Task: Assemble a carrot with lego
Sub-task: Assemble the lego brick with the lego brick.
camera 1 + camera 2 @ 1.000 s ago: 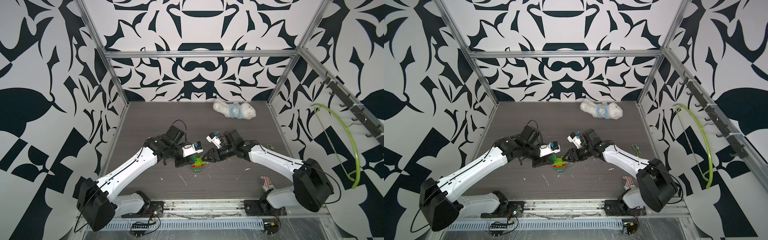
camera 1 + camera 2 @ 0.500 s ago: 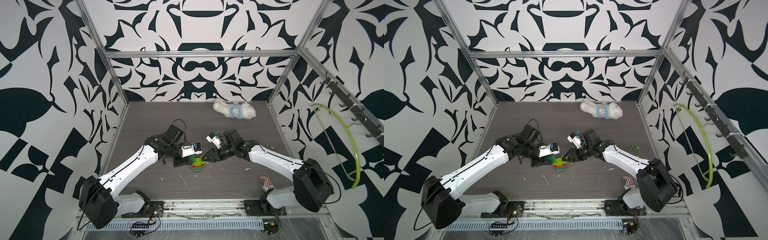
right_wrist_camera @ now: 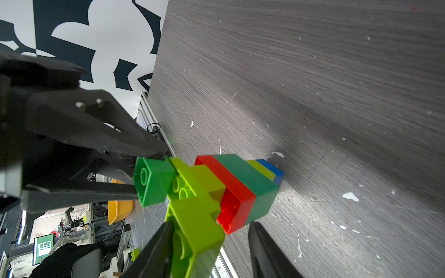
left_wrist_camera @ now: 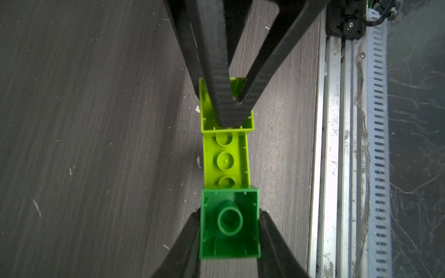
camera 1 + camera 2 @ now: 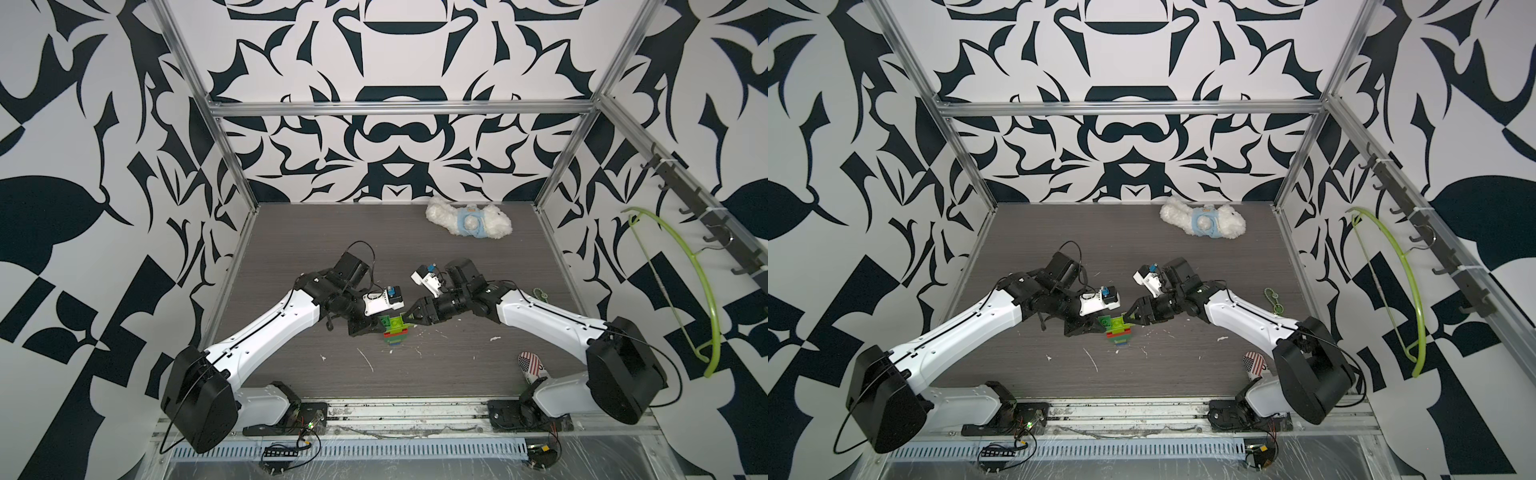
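The carrot (image 5: 394, 332) stands on its blue tip on the dark table (image 5: 332, 241). Above the tip come lime, dark green and red layers (image 3: 237, 192), then a lime oblong brick (image 4: 225, 161). My left gripper (image 4: 230, 216) is shut on the dark green prong brick (image 4: 230, 240) at one end of it. My right gripper (image 3: 212, 225) is open around the lime prong brick (image 3: 195, 231) at the other end. One finger (image 3: 154, 250) touches that brick and the other stands apart from it. In both top views the grippers (image 5: 376, 326) (image 5: 1133, 316) meet over the stack from either side.
A white plush toy (image 5: 467, 222) lies at the back right. A stars-and-stripes item (image 5: 532, 365) sits by the right arm's base, and a small green loop (image 5: 540, 294) lies near the right wall. A lime hanger (image 5: 685, 282) hangs on the right wall. White specks dot the table.
The left arm has shifted slightly. Both grippers stay at the top of the stack, and the bricks have not visibly moved.
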